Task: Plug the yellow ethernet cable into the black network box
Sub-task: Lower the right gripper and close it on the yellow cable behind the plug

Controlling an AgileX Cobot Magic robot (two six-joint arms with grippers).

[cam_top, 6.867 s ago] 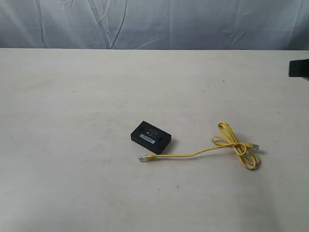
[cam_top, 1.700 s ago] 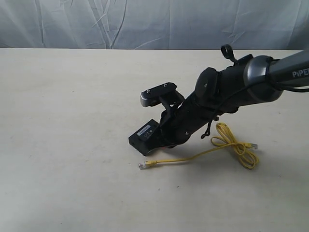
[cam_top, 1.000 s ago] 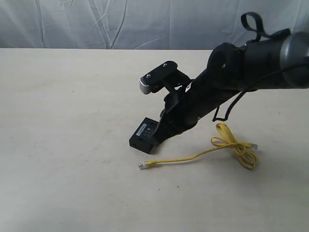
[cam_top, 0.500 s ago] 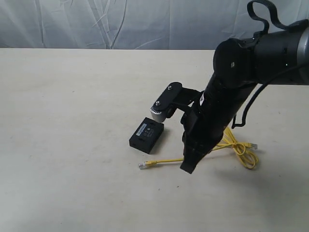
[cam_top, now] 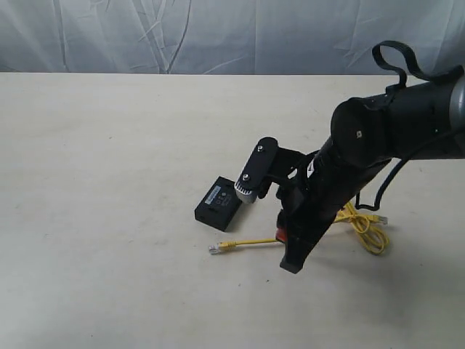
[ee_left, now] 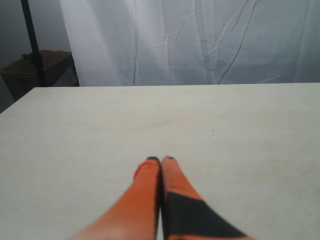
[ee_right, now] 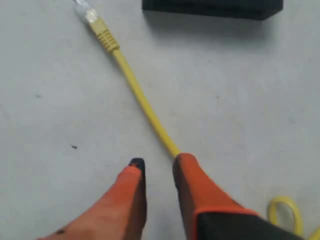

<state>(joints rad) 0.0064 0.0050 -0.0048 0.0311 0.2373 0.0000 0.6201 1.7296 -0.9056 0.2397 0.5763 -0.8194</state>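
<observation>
The yellow ethernet cable (cam_top: pixel 251 241) lies on the table, its clear plug (cam_top: pixel 214 249) toward the left and its tied loop (cam_top: pixel 367 231) to the right. The black network box (cam_top: pixel 218 203) lies flat just behind the plug, apart from it. My right gripper (cam_top: pixel 285 244) is lowered onto the cable's straight run. In the right wrist view it (ee_right: pixel 157 164) is open by a narrow gap; the cable (ee_right: pixel 140 95) runs out from behind one finger (ee_right: pixel 192 180), not through the gap. The box edge (ee_right: pixel 212 7) shows beyond. My left gripper (ee_left: pixel 161 159) is shut and empty.
The table (cam_top: pixel 109 145) is a bare off-white surface with a wrinkled white curtain (cam_top: pixel 218 36) behind it. The right arm's body (cam_top: pixel 378 138) reaches in from the right, above the cable's loop. A dark stand (ee_left: pixel 32 45) is past the table's corner in the left wrist view.
The right arm swung from over the black box toward the front and came down on the cable's middle. The box now sits turned and slightly left of where it first lay.
</observation>
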